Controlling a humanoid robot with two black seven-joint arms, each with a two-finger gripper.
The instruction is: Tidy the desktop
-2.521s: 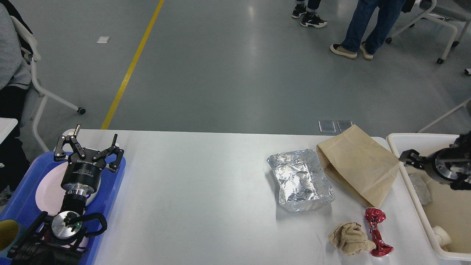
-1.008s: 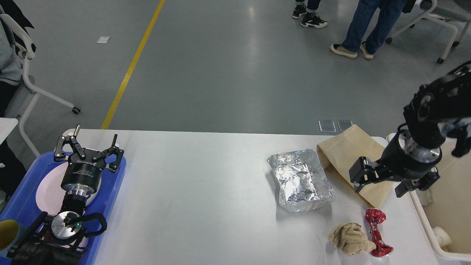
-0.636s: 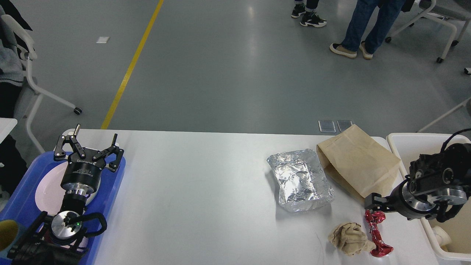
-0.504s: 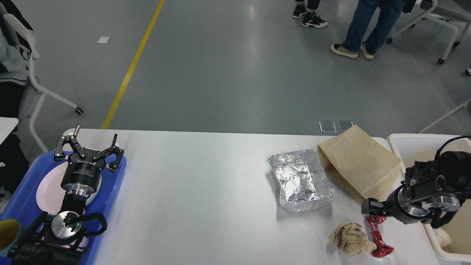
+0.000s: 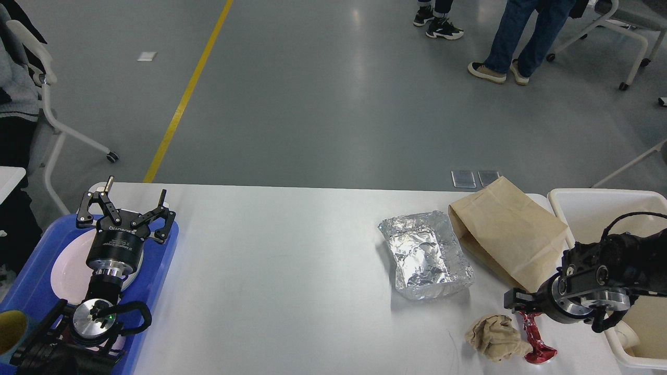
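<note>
1. The desktop [image 5: 292, 271] is filling the lower frame, white, smooth and rigid; judged slippery, so light litter is likely sliding if nudged sideways. It is bearing all the clutter on its right half.
2. A cream-white bin [image 5: 578, 200] is sitting at the right end, a blue tray [image 5: 167, 255] with a white plate [image 5: 65, 271] at the left end.
3. A brown paper bag [image 5: 503, 237] is lying flat near the bin: light, floppy; best pinched at an edge.
4. A foil container [image 5: 424, 255] is resting just beside the bag: thin, easily crushed; rim is the place to take it.
5. The left gripper [image 5: 127, 200] is hovering over the tray, fingers spread wide, holding nothing.
6. The right gripper [image 5: 516, 302] is sitting low at the top of the red foil wrapper [image 5: 534, 338]; seen end-on and dark, so finger spacing cannot be told.
7. A crumpled tan napkin [image 5: 492, 338] is touching the wrapper; soft, compressible, any fold is offering purchase.
</note>
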